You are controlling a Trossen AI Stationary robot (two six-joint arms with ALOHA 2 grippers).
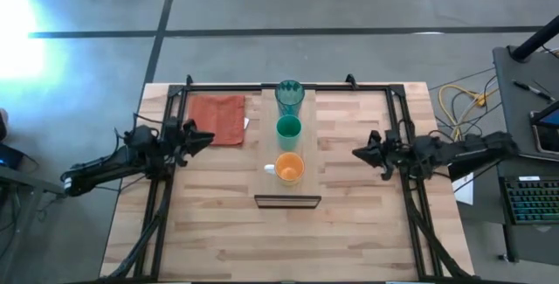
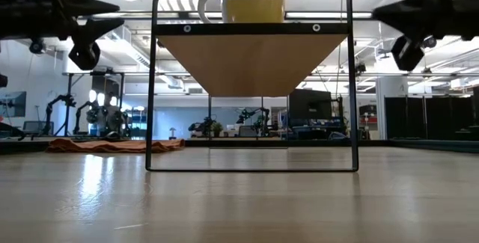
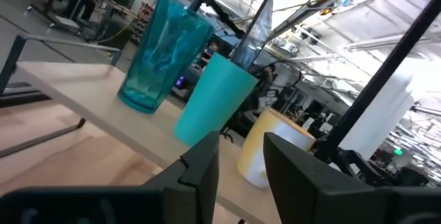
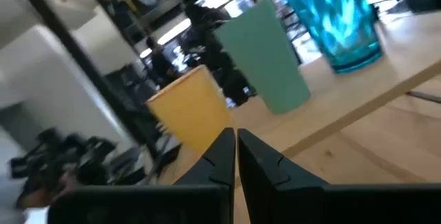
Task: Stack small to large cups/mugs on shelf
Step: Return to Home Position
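Note:
Three vessels stand in a row on the light-wood shelf (image 1: pixel 308 144), a plank raised on a dark metal frame (image 2: pixel 251 170). The teal tumbler (image 1: pixel 290 96) is farthest, the green cup (image 1: pixel 288 128) in the middle, and the orange mug (image 1: pixel 290 169), with its white handle, nearest. My left gripper (image 1: pixel 206 137) hovers open and empty left of the shelf, beside the cloth. Its wrist view shows all three vessels: tumbler (image 3: pixel 162 52), cup (image 3: pixel 215 100), mug (image 3: pixel 272 148). My right gripper (image 1: pixel 358 153) hovers shut and empty right of the shelf, level with the mug (image 4: pixel 193 117).
An orange-red cloth (image 1: pixel 218 120) lies on the table at the far left, just past my left gripper. A dark frame (image 1: pixel 288 86) runs around the table's edges. Bare tabletop (image 1: pixel 288 240) lies near of the shelf. Cables and a keyboard (image 1: pixel 533 201) sit off the table's right side.

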